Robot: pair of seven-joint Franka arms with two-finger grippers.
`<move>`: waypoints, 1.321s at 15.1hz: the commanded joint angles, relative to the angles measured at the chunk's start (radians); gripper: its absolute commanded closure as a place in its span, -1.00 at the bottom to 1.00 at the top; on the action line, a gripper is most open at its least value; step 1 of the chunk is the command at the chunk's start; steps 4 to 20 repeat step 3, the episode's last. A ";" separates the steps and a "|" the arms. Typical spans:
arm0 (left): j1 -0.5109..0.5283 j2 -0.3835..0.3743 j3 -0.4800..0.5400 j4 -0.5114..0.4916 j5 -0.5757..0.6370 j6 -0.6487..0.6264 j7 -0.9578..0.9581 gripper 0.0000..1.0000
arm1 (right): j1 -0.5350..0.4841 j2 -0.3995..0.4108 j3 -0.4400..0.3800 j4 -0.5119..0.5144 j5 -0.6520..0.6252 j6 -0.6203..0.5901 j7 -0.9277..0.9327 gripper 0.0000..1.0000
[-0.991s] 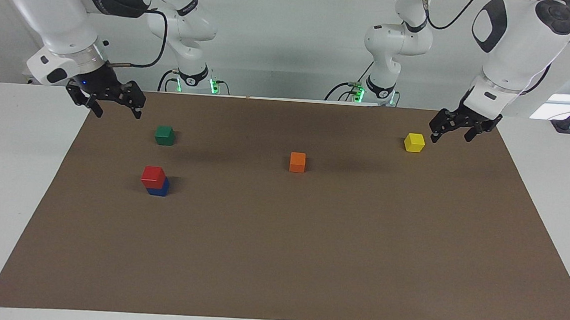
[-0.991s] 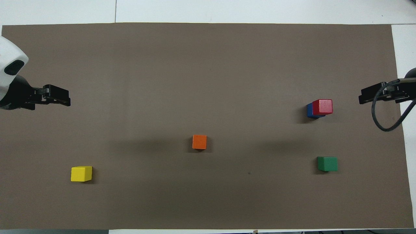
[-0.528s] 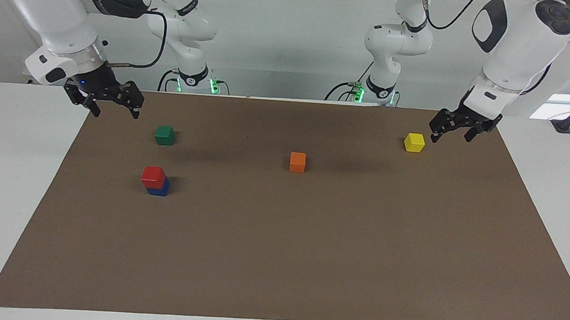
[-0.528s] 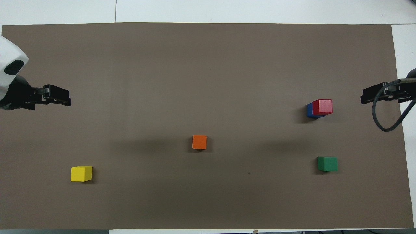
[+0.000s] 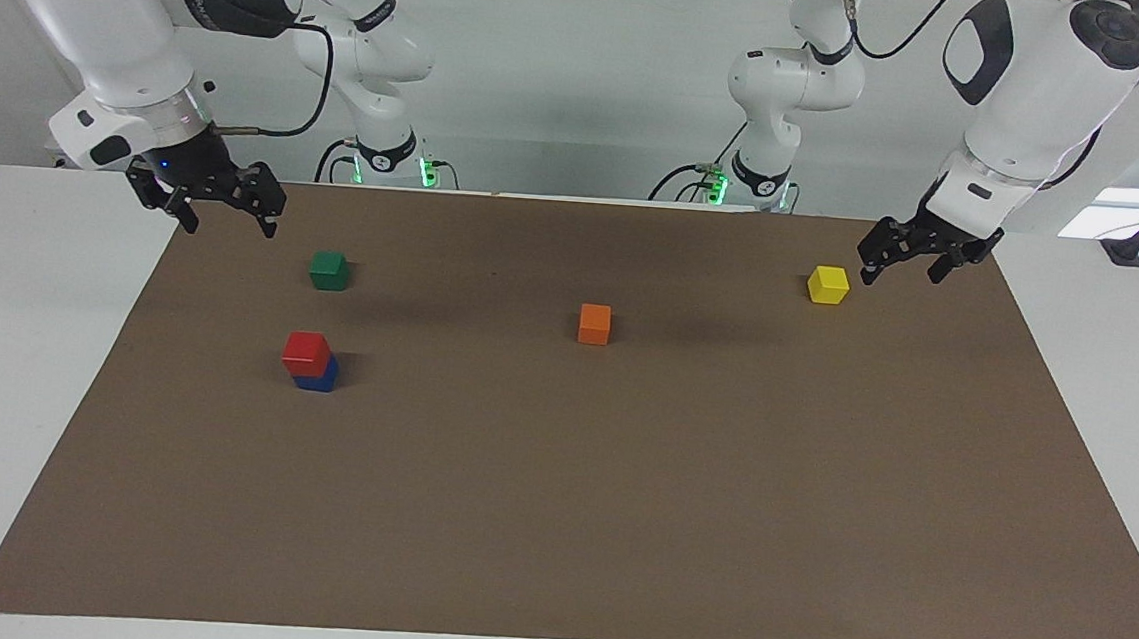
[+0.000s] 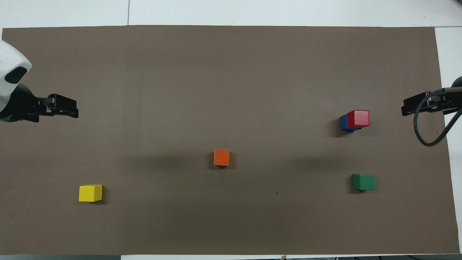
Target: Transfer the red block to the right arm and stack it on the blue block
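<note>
Both grippers up and holding nothing. My right gripper (image 5: 226,220), blue light at the wrist, hangs at upper left of the facing view over the mat's corner edge, fingers spread apart; in the overhead view it sits at the right edge, mid-height (image 6: 415,106). My left gripper (image 5: 902,268) hangs at upper right of the facing view, fingers spread too, just beside the yellow block (image 5: 829,285) but not touching it; overhead it shows at the left edge (image 6: 65,109).

Red block (image 5: 307,352) sits on top of the blue block (image 5: 318,378), left of centre in the facing view. Stack is a bit offset, blue peeking out under one side; overhead it's at right, mid-height, red (image 6: 358,118) over blue (image 6: 344,123). Nothing touching the stack, right gripper well apart from it.

Green block (image 5: 329,270) lies above the stack in the facing view, close below my right gripper's corner. Orange block (image 5: 594,323) is near frame centre, alone. All blocks rest on the brown mat (image 5: 615,523) covering the white table (image 5: 25,372).
</note>
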 commanded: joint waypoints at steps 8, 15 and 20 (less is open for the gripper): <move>0.008 -0.017 -0.001 -0.012 -0.014 -0.003 0.008 -1.00 | -0.011 0.002 0.006 -0.001 -0.009 -0.011 -0.023 -1.00; 0.008 -0.017 -0.001 -0.012 -0.014 -0.003 0.008 -1.00 | -0.011 0.002 0.006 -0.001 -0.009 -0.011 -0.023 -1.00; 0.008 -0.017 -0.001 -0.012 -0.014 -0.003 0.008 -1.00 | -0.011 0.002 0.006 -0.001 -0.009 -0.011 -0.023 -1.00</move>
